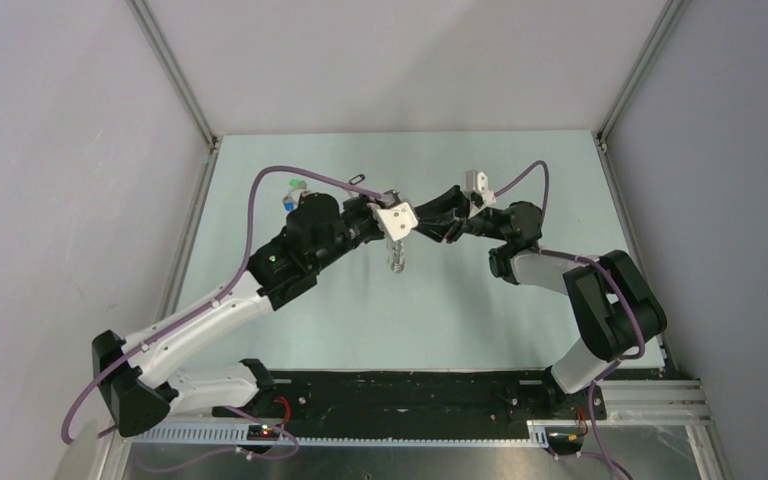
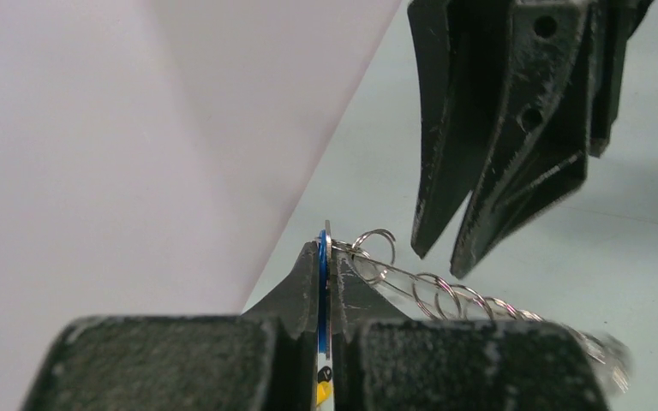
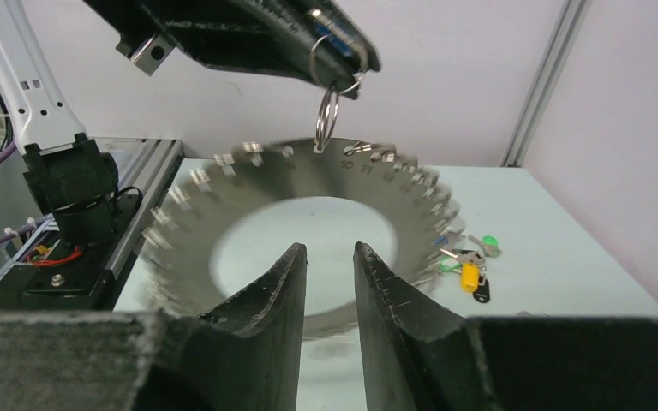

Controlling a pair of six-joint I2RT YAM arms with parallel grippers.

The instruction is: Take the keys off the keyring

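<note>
The left fingers (image 2: 302, 295) pinched a blue tag (image 2: 322, 287), so the keyring (image 3: 368, 175) and its keys (image 3: 171, 218) hung above the middle of the tabletop (image 1: 410, 320), and the right fingers (image 3: 266, 291), a little apart and empty, probably had to grab one key next.

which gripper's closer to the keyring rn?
Left. The left gripper is clamped on a blue tag whose small split rings carry the keyring, which hangs just below it. The right gripper, open, faces the keyring from the side, apart from it.
</note>
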